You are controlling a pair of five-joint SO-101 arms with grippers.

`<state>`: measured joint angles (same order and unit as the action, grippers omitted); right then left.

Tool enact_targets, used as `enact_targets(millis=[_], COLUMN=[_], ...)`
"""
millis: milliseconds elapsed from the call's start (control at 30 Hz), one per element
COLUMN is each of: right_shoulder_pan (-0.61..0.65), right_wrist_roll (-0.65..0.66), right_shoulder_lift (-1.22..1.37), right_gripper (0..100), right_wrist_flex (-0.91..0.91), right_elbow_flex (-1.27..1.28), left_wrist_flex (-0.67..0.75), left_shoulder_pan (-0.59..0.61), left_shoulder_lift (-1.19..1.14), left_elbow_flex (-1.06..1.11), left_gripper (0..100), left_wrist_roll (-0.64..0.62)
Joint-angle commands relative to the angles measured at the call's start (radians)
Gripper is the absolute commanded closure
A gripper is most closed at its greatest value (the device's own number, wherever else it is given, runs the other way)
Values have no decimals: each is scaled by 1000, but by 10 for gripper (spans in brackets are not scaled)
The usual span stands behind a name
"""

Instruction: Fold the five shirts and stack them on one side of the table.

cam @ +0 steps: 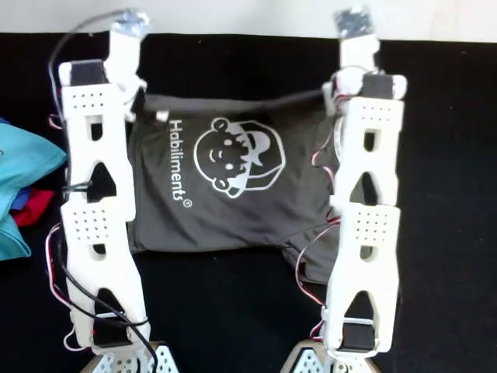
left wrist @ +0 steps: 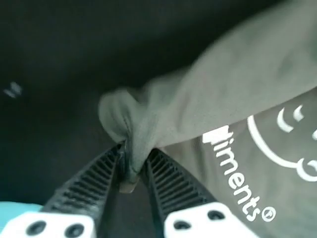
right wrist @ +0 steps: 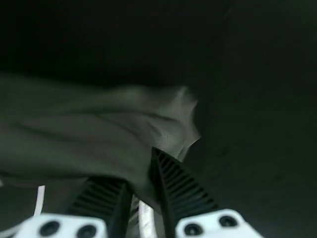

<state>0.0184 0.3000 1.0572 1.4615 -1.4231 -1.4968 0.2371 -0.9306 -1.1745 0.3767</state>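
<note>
My left gripper [left wrist: 132, 171] pinches a bunched corner of the soft grey shirt [cam: 225, 225] between ribbed fingers. My right gripper [right wrist: 141, 178] clamps another fold. The shirt lies mid-frame on black cloth [cam: 225, 311], with crumpled teal and red shirts [cam: 19, 186] at the left edge.

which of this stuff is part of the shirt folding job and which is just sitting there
In the job:
grey printed shirt, spread between the arms
left gripper and right gripper, each shut on its far edge
heap of teal, blue and red clothes beside the left arm, likely more shirts

Just there:
black table cover
white wall behind
</note>
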Motion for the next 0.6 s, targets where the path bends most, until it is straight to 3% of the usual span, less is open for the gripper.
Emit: enact_targets(millis=[0,200,367,567], right_shoulder_pan=[12,10,-51,-85], right_wrist_roll=[-8,-6,-8,-5], right_shoulder_lift=[-1,-74,-151,-361], right_gripper=[993,993,993,993], right_wrist_flex=[35,285,306,308], right_elbow_flex=[-25,-163,-191,90], left_wrist_flex=[-40,-193,-276,-278], left_shoulder_pan=[-8,4,24,35], left_shoulder_lift=[-16,53,136,337], left_elbow_flex=[-45,-47,-15,257], left_gripper=[991,991,991,991], left_wrist_roll=[-3,-3,-2,44])
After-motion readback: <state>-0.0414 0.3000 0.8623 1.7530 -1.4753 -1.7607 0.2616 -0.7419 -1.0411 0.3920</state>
